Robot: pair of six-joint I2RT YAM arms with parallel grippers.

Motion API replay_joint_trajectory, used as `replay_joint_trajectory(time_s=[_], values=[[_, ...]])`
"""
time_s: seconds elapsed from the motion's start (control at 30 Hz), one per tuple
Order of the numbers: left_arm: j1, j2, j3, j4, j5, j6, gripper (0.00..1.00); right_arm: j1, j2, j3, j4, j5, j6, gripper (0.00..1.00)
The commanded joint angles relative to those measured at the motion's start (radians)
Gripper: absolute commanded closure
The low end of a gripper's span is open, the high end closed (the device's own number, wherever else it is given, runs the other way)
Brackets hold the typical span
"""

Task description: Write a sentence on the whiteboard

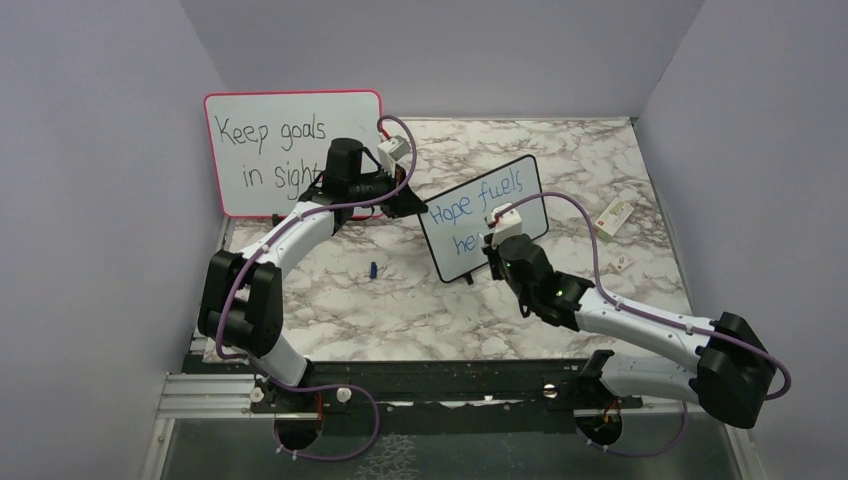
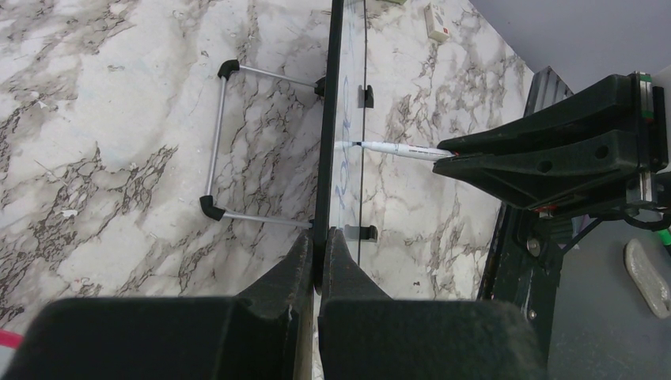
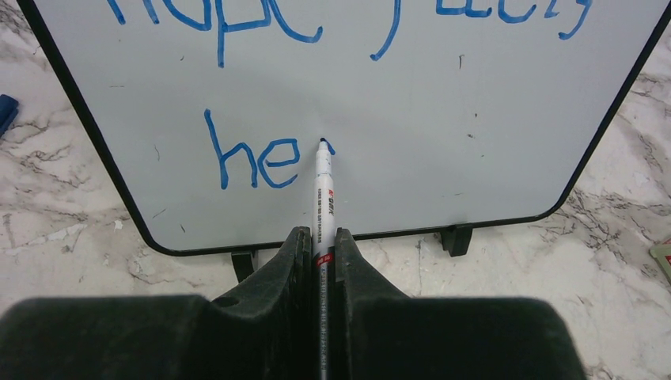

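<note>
Marble-patterned tabletop [image 1: 400,300], small black-framed whiteboard [image 1: 470,225] standing on its feet near the middle, pink-framed board [image 1: 270,150] upright at back left, blue cap [image 1: 372,270] lying left of centre, two small cards [image 1: 613,215] near the right edge.

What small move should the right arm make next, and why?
Probably stroke the marker rightward to form the next letter. The right gripper grips it, tip touching the whiteboard just past "he", so the sentence is unfinished; the left gripper clamps the board's edge.

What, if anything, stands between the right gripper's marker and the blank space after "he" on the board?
Nothing visible does. The marker touches the whiteboard right after "he", with bare surface beside it. The left gripper clamps the board's edge, away from there.
</note>
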Motion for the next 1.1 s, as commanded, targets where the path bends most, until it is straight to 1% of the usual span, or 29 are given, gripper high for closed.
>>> replay_joint_trajectory(time_s=[0.0,0.53,0.83,1.07], values=[[-0.020,0.024,-0.008,-0.087,-0.040,0.042,1.00,-0.005,-0.018,0.000,0.055,-0.032,-0.007,0.99],[-0.020,0.022,-0.007,-0.088,-0.042,0.044,1.00,-0.005,-0.020,-0.022,-0.042,-0.089,0.022,0.99],[-0.021,0.022,-0.008,-0.090,-0.043,0.043,1.00,-0.006,-0.015,-0.030,-0.073,-0.065,0.032,0.99],[-0.021,0.022,-0.008,-0.090,-0.041,0.043,1.00,-0.008,0.004,-0.017,-0.100,-0.017,0.031,0.99]])
